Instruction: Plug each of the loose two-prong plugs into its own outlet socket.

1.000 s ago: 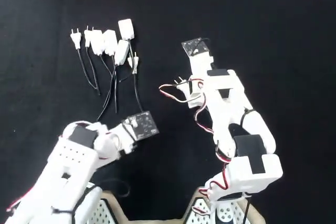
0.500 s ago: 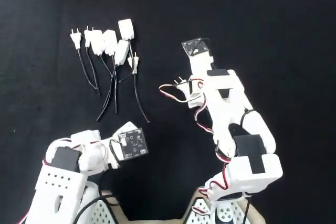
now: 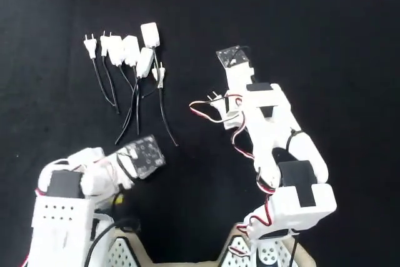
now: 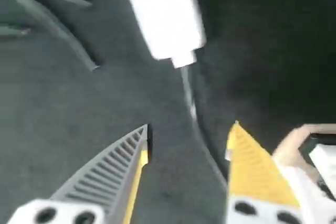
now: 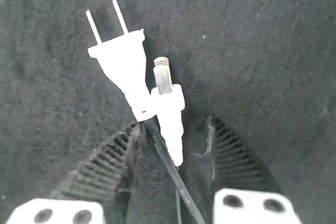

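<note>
White plug (image 5: 119,66) points its prongs away from right end effector (image 5: 174,123)

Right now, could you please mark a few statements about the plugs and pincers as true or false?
1. The left pincer is open. True.
2. The plug just ahead of the right pincer has three prongs. False: it has two.
3. The cloth under the arms is black. True.
4. The right pincer is clamped shut. False: its fingers stand apart, with a black cord running between them.
</note>
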`<action>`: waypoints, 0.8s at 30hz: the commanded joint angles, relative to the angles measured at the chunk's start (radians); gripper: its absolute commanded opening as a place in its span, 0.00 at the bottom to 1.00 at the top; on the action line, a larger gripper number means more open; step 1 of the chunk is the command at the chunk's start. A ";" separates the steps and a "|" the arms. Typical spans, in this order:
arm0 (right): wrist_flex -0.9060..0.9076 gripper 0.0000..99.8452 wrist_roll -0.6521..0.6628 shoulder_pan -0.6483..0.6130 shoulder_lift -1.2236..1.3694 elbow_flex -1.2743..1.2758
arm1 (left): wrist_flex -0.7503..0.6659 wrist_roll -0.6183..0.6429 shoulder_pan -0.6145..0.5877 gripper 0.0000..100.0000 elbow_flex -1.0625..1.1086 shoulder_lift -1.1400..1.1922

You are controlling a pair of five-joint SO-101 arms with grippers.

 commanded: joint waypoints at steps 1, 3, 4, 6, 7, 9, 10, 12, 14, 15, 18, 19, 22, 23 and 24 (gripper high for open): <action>0.000 0.19 0.002 0.011 -0.013 -0.015 | 0.020 0.112 -0.027 0.25 -0.120 -0.006; 0.037 0.19 0.002 0.011 -0.016 -0.039 | -0.020 0.203 -0.027 0.25 -0.124 -0.006; 0.068 0.20 0.002 0.011 -0.024 -0.056 | -0.052 0.249 -0.027 0.25 -0.111 -0.006; 0.117 0.20 0.000 0.011 -0.047 -0.085 | -0.123 0.327 -0.028 0.25 -0.071 -0.006; 0.127 0.20 0.000 0.011 -0.061 -0.091 | -0.150 0.356 -0.028 0.25 -0.053 -0.006; 0.137 0.20 0.000 0.011 -0.097 -0.096 | -0.192 0.397 -0.030 0.25 -0.018 -0.006; 0.138 0.20 0.000 0.009 -0.116 -0.094 | -0.213 0.427 -0.031 0.25 0.001 -0.006; 0.140 0.20 0.000 0.002 -0.154 -0.093 | -0.258 0.560 -0.028 0.25 0.048 -0.006; 0.147 0.20 0.000 -0.031 -0.185 -0.093 | -0.321 0.677 -0.041 0.25 0.108 -0.008; 0.157 0.19 0.002 -0.054 -0.193 -0.097 | -0.348 0.689 -0.090 0.25 0.111 -0.008; 0.160 0.19 0.002 -0.152 -0.202 -0.101 | -0.362 0.687 -0.173 0.25 0.120 -0.006; 0.152 0.19 0.003 -0.181 -0.196 -0.105 | -0.358 0.687 -0.173 0.25 0.137 -0.006; 0.077 0.19 0.054 -0.206 -0.150 -0.110 | -0.365 0.681 -0.180 0.25 0.183 -0.006; 0.035 0.19 0.084 -0.203 -0.125 -0.105 | -0.362 0.663 -0.180 0.25 0.199 -0.006; -0.002 0.19 0.126 -0.187 -0.094 -0.102 | -0.358 0.647 -0.182 0.25 0.209 -0.006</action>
